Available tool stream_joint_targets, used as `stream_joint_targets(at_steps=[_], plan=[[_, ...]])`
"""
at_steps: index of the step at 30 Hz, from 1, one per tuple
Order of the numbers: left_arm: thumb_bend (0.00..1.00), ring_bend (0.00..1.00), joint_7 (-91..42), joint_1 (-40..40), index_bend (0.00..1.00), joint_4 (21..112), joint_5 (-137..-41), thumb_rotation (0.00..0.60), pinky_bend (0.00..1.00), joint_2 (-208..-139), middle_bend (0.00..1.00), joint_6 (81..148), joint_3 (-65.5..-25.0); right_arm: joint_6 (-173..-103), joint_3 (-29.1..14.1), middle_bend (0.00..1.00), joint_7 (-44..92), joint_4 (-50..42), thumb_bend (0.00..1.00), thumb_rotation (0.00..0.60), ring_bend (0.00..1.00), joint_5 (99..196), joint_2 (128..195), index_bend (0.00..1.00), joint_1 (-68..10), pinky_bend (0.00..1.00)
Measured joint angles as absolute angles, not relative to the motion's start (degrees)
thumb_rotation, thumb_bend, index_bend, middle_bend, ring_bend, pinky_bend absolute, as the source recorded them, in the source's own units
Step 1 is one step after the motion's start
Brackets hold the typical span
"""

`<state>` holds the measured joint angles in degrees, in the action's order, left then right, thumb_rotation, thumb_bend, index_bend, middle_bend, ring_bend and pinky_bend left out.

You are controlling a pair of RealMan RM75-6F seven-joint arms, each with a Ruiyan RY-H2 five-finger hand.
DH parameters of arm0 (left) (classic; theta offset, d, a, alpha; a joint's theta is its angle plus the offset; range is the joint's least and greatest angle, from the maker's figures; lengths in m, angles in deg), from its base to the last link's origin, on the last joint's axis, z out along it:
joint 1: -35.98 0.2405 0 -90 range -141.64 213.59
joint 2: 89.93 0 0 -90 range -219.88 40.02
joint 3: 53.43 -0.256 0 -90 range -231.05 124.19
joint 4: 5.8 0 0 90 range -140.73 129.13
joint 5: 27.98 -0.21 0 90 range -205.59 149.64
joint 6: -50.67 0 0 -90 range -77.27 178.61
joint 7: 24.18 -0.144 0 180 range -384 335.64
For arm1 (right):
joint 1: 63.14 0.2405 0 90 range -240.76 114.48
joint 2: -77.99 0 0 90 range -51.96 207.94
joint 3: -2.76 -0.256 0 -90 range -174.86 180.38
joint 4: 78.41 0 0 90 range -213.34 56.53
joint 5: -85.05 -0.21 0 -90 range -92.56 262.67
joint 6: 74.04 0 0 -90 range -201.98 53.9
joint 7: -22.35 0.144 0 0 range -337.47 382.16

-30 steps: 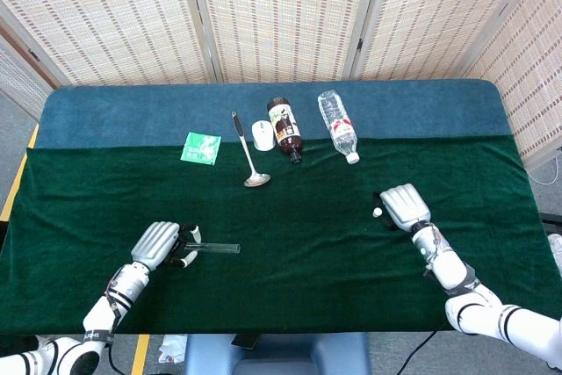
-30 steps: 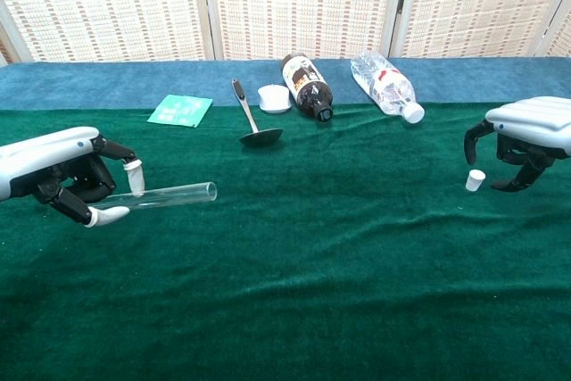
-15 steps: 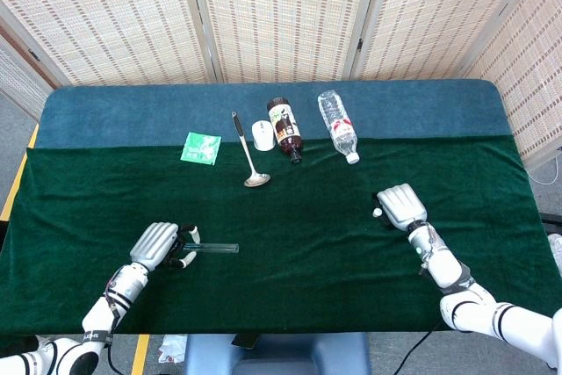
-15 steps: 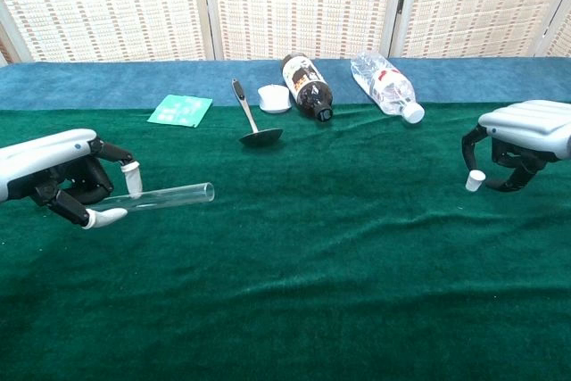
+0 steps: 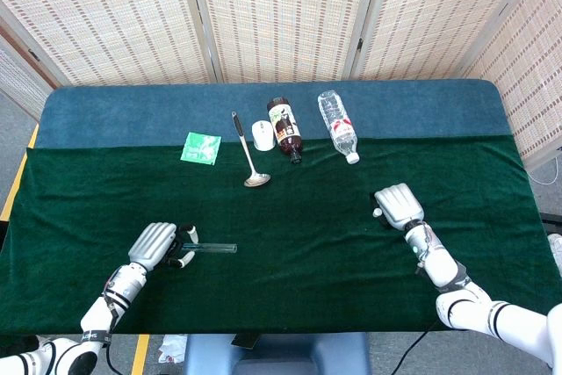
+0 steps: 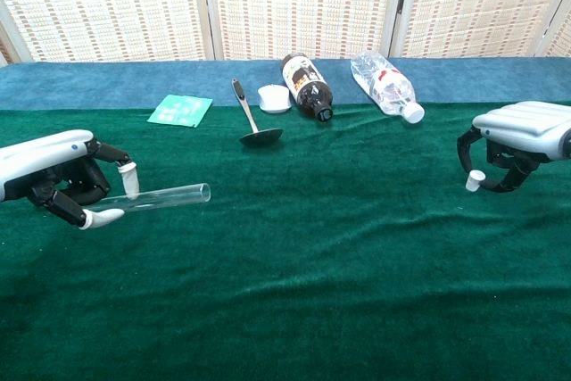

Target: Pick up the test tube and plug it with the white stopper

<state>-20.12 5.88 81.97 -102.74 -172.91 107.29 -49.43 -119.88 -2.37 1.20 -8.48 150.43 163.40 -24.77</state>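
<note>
My left hand point(image 6: 58, 186) point(image 5: 156, 245) holds the clear test tube point(image 6: 169, 195) point(image 5: 215, 248) by its closed end, pinched between thumb and finger. The tube lies nearly level just above the green cloth, its open mouth pointing right. On the right, the small white stopper point(image 6: 475, 181) point(image 5: 377, 212) sits low at the cloth. My right hand point(image 6: 522, 131) point(image 5: 397, 204) arches over it from the right, fingers curled down around it. The thumb tip meets the stopper's right side. Whether the stopper is gripped is not clear.
Along the back lie a green packet point(image 6: 180, 111), a metal ladle point(image 6: 252, 122), a white cap point(image 6: 273, 98), a dark bottle point(image 6: 305, 86) and a clear plastic bottle point(image 6: 384, 85). Green cloth point(image 6: 321, 247) stretches between my two hands.
My right hand has slid left and its fingers have curled closer around the stopper, which has stayed put. The left hand with the tube has drifted slightly left.
</note>
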Motion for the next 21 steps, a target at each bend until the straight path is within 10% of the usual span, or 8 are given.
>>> stream_joint_targets(at_steps=[21], plan=[[0.49,0.93,-18.3,5.8,0.66,82.0,-102.9,0.6,0.84,-172.5,0.95,107.2,-48.8,-121.8,-3.0,0.98,0.8,-5.1,0.51,0.6,1.0,149.5,161.9,0.71,-24.7,1.0]])
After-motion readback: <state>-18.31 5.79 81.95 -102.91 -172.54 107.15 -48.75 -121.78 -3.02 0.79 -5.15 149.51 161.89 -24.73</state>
